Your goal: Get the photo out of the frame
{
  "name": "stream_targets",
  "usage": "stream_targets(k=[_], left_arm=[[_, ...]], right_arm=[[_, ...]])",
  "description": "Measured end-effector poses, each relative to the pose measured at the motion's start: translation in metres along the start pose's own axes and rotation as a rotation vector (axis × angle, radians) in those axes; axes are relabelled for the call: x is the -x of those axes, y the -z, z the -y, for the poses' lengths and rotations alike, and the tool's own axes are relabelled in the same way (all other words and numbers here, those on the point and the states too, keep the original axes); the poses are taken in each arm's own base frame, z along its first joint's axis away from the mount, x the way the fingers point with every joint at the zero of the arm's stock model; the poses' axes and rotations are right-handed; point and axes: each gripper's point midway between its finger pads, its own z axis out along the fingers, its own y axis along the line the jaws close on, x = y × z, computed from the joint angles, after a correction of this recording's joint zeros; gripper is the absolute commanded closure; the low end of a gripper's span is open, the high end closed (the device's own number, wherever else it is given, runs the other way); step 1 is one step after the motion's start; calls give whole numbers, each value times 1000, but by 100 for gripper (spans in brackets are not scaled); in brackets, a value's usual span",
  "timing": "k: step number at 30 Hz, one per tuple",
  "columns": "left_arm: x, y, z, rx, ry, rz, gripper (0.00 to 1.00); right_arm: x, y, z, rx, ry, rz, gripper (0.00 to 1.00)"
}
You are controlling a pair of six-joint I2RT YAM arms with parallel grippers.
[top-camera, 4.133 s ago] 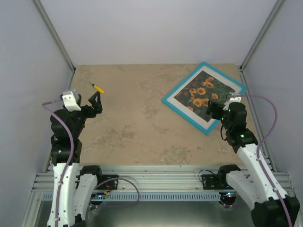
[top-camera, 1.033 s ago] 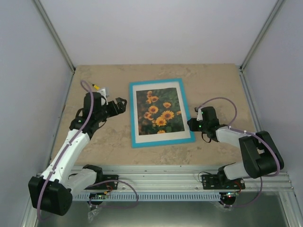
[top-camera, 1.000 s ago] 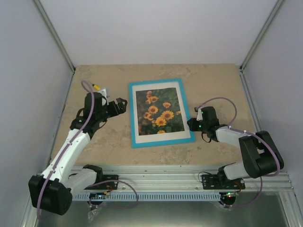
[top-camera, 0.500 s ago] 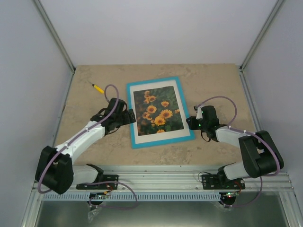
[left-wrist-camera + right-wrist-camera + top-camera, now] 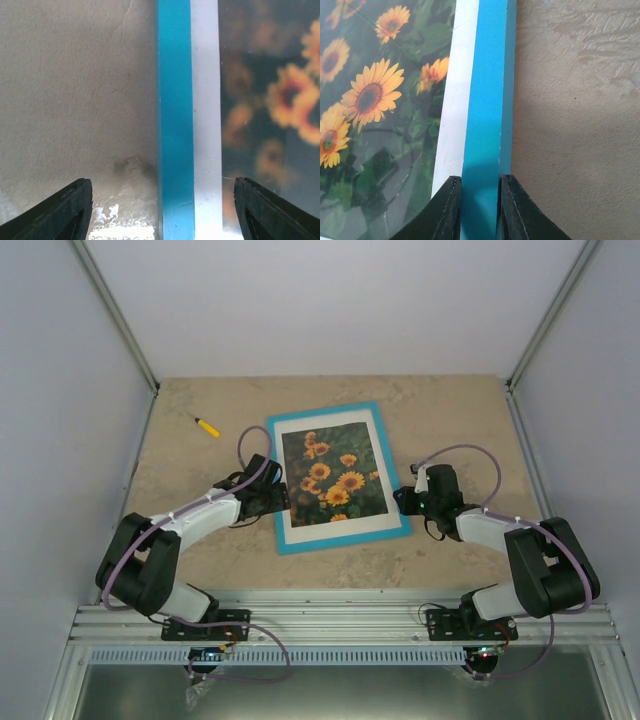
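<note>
My left pincer (image 5: 162, 210) just swung in, open over the left edge of the frame (image 5: 175, 100), right pincer (image 5: 480, 206) clamping the opposite edge, photo (image 5: 330, 475) still inside.

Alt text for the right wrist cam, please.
The right claw pinches the turquoise border of the frame between its black fingers. Left of the border lie a white mat and the sunflower photo; right of it, the beige table.
</note>
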Motion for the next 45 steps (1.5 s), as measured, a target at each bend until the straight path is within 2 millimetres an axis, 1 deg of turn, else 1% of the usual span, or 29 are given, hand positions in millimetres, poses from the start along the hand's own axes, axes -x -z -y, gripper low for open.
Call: stream_targets(k=[2,5,12,16,22,25,30,38,45], left_arm=[[-4,-5,-1,4,-1,-11,24],[-8,-9,-2,4,-3,-23,25],[-7,-11,1,-13,-5,-15,27],[-6,-11,2,-19,-7,-11,29],[-13,-19,-1,-13,-20,-30,33],[-16,-21,-2,-11,-23,-42,35],[-15,-22,0,-20,-24,-40,35],[-13,-23,3,-32,-24,-32,43],[-16,-26,2,-27,-26,-40,53]], right_arm=[[0,0,0,0,0,0,85],[0,0,0,-1,0,0,83],[-1,0,0,-3,0,-1,80],[-1,0,1,-6,1,-2,78],[-2,-1,2,-14,3,-4,77],[-6,-2,5,-28,1,-16,74],[-7,-4,8,-43,0,-21,72],[-6,-4,6,-53,15,-16,62],[-6,2,-1,-68,54,-14,48]])
